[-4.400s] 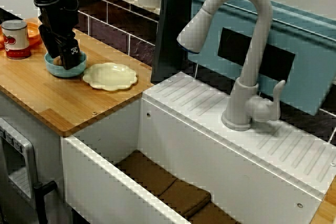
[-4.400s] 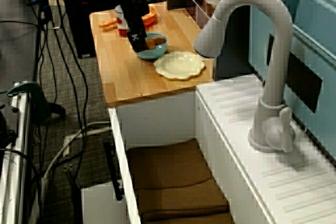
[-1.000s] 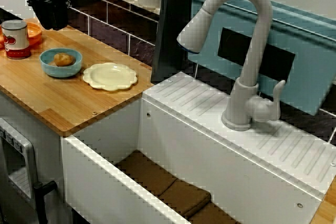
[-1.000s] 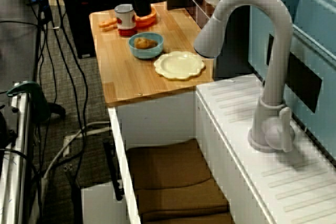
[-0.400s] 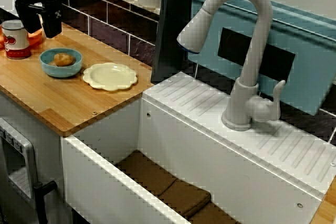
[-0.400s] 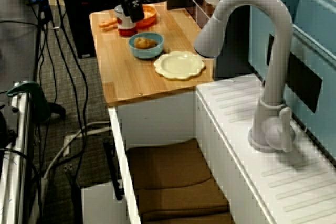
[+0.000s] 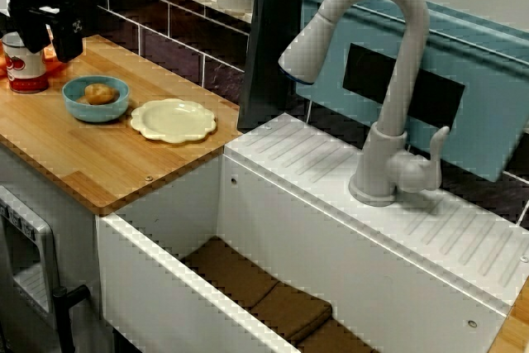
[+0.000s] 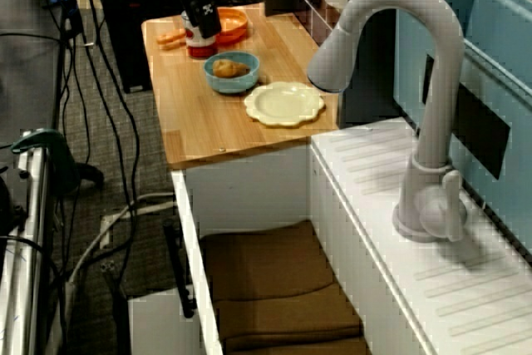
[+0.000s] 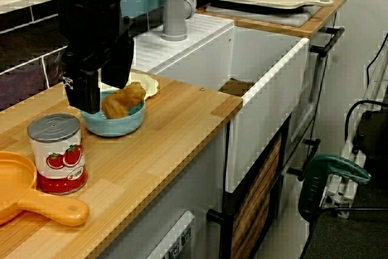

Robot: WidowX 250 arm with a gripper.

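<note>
Open and empty: black two-fingered gripper, fingers spread wide, nothing between them, raised clear of the light wooden countertop. Hangs pointing down over the stretch between the silver-topped tin can with tomatoes on its label and the round light-blue bowl; touches neither. In the view over the sink, can just left of the fingers and lower, bowl lower and to the right, both upright on the wood, near each other but apart. In the view from the counter's end, fingers in front of the bowl and partly hiding it, so hard to tell which of the two lies closer underneath. Inside the bowl, a lumpy golden-brown piece of food, resting against the rim, long axis running roughly level across the bowl. Just beside the can, an orange plastic pan with a handle. Beyond the bowl, toward the white sink, a cream scalloped plate, just beside the bowl.
</note>
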